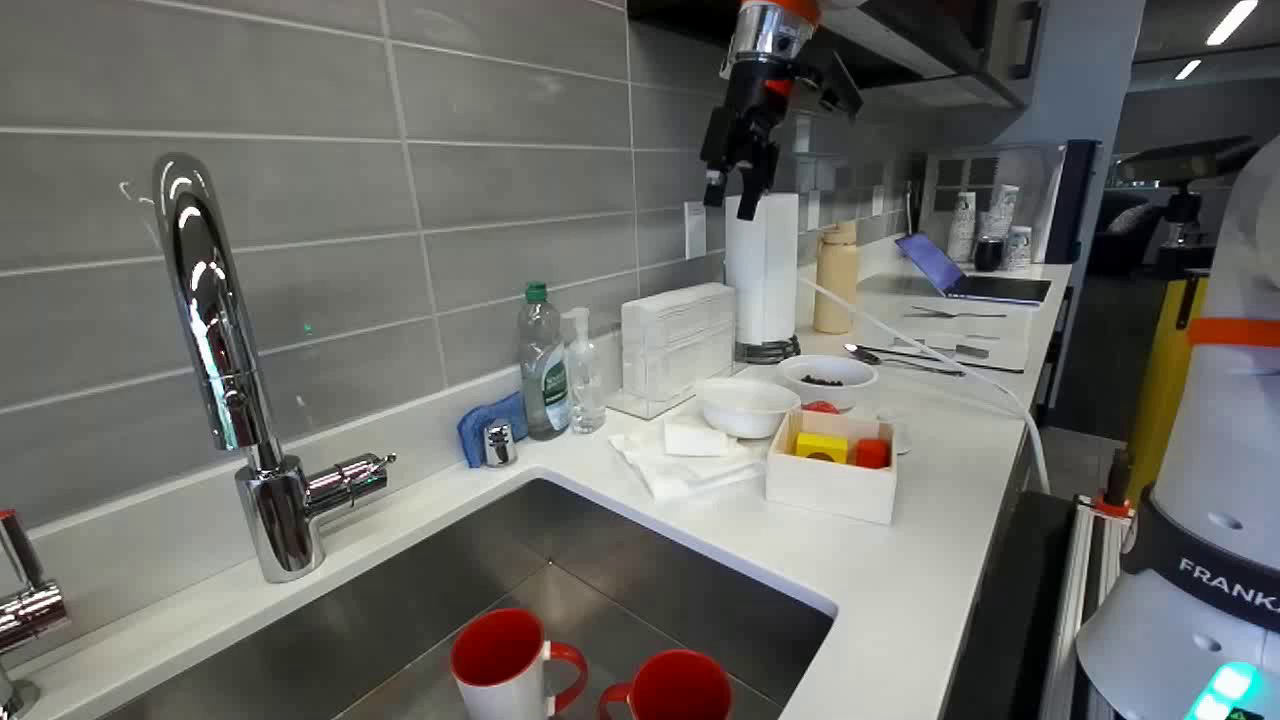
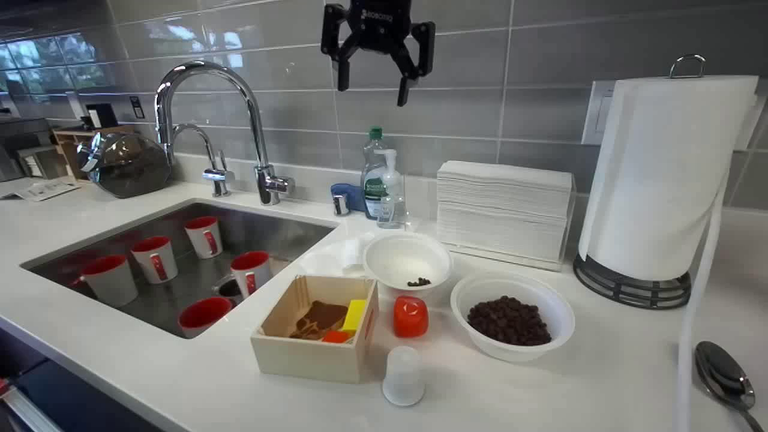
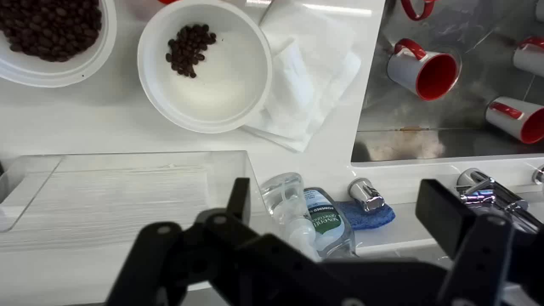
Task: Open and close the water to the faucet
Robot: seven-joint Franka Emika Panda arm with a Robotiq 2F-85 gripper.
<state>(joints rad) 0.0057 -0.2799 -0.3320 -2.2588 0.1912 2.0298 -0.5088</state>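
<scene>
While the pincer (image 2: 373,91) hangs in the air with its fingers (image 3: 444,216) wide apart, the tall chrome faucet (image 1: 232,400) stands on the table (image 2: 510,390), between the sink (image 1: 680,560) (several red-and-white mugs (image 2: 144,264) are inside it) and the tiled wall (image 2: 450,114).

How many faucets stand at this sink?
2: a tall gooseneck faucet between the sink and the tiled wall, nearer the dish soap bottle; a smaller faucet beside it, farther from that bottle. None appears hidden.
</scene>
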